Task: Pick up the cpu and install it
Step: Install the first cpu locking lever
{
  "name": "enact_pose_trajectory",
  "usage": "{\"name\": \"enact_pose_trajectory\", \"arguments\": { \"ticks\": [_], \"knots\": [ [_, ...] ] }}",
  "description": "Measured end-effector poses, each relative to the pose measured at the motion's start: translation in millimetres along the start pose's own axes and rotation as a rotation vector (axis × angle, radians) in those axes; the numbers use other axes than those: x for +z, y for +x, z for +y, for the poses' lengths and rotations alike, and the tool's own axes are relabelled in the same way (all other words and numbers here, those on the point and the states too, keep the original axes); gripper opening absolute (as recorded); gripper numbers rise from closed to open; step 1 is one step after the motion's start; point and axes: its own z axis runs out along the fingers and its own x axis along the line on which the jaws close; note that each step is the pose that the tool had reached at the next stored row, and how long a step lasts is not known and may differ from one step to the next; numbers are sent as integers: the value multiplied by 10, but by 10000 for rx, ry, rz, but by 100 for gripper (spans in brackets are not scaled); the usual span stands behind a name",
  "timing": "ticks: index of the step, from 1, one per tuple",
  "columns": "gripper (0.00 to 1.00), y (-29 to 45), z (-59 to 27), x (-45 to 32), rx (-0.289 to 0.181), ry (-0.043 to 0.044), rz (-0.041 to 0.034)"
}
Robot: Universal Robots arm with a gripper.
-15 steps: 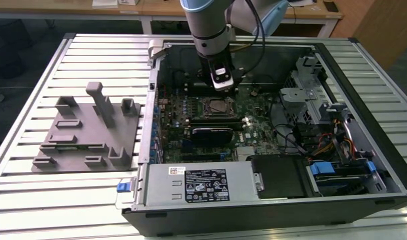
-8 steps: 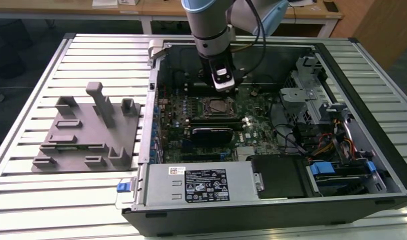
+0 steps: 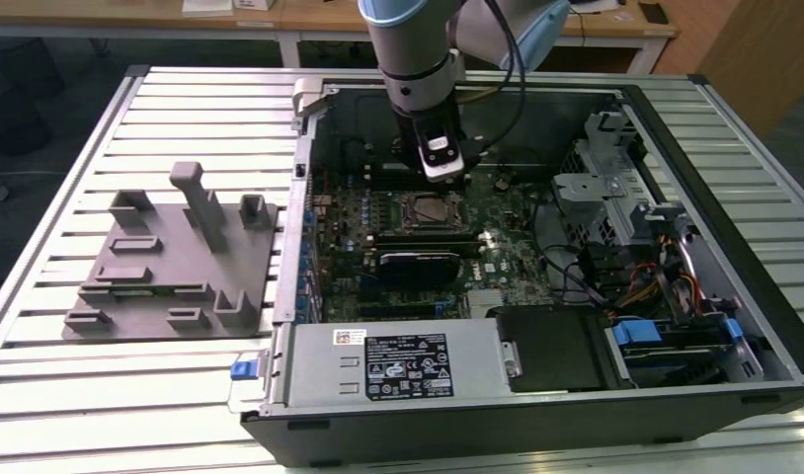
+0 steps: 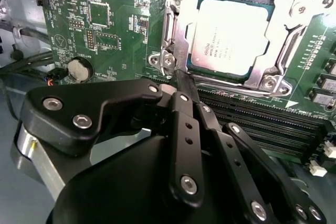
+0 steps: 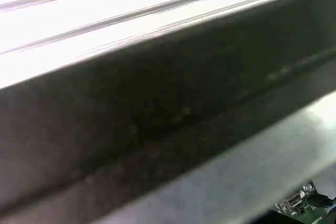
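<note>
Fixture block (image 3: 172, 262), grey, sits on slatted table (image 3: 59, 385) at exterior view's left; computer case (image 3: 534, 415) lies open to its right. Inside, cpu (image 4: 231, 38) already rests in its socket on motherboard (image 4: 105, 30), metal frame round it. Gripper (image 4: 181, 80) hovers just beside socket edge, jaws together, empty, fingertips meeting in a point. Chip looks light, stiff, thin & fragile underneath, smooth on top; best held by opposite edges w/ light squeeze, kept level.
</note>
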Motion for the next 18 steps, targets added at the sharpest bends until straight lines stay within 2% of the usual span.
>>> {"name": "enact_pose_trajectory", "arguments": {
  "ticks": [11,17,18],
  "knots": [
    [11,-38,30,-164,0,1,0],
    [11,-41,32,-175,1,6,12],
    [11,-43,33,-174,2,28,58]
  ]
}}
